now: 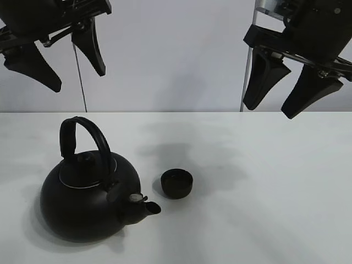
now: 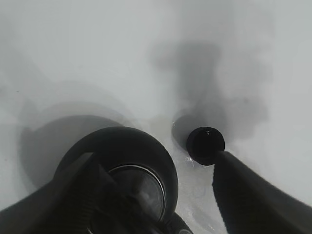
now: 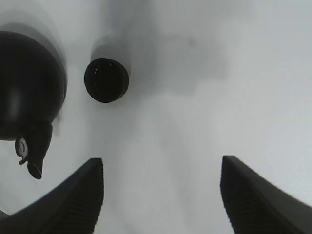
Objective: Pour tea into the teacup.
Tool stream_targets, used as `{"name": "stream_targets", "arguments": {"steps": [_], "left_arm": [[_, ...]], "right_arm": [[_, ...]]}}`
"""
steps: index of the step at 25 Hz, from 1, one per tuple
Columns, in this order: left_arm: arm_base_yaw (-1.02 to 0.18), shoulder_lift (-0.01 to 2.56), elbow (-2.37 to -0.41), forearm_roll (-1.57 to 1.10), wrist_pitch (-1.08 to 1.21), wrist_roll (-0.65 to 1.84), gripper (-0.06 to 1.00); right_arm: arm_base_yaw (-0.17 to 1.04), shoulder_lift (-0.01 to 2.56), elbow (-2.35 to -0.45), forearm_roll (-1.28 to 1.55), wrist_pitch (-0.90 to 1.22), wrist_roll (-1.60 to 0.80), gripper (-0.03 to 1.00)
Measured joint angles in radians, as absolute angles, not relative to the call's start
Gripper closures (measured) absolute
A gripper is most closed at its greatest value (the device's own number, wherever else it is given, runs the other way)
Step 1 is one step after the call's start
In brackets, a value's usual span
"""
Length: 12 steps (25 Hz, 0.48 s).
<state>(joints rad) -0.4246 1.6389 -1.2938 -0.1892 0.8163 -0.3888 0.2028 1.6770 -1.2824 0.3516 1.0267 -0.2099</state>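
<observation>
Two arms: both hang high above the white worktop (image 1: pixel 264 181), well clear of everything on it.
Left gripper (image 1: pixel 55 55): fingers (image 1: pixel 91 47) spread apart and released, holding nothing; it hovers above the kettle.
Right gripper (image 1: pixel 291 85): fingers (image 1: pixel 264 77) likewise spread wide, empty, over the bare right side of the worktop.
Teacup (image 1: pixel 177 183): small, low, matte black, without a handle; it stands upright just beside the kettle's spout, on the kettle's right in the high view, apart from it.
Kettle (image 1: pixel 88 198): big, round and black, upright on the left of the worktop, arched handle (image 1: pixel 82 137) raised, spout (image 1: pixel 146 207) pointing past the teacup's near side.
Cup contents: the right wrist view shows a dark interior; whether it holds any liquid cannot be told.
Left wrist view: the kettle's lid lies directly below the camera, between the two fingers.
</observation>
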Motion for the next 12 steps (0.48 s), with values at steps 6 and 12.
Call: {"name": "stream_targets", "arguments": {"steps": [6,12], "left_arm": [[-0.425,1.639,-1.294,-0.190,0.816,-0.389,0.46],[-0.425,1.639,-1.294,-0.190,0.816,-0.389,0.46]], "right_arm": [[0.203,1.677,-1.282,0.352,1.026,-0.210,0.50],[0.203,1.677,-1.282,0.352,1.021,-0.210,0.50]]}}
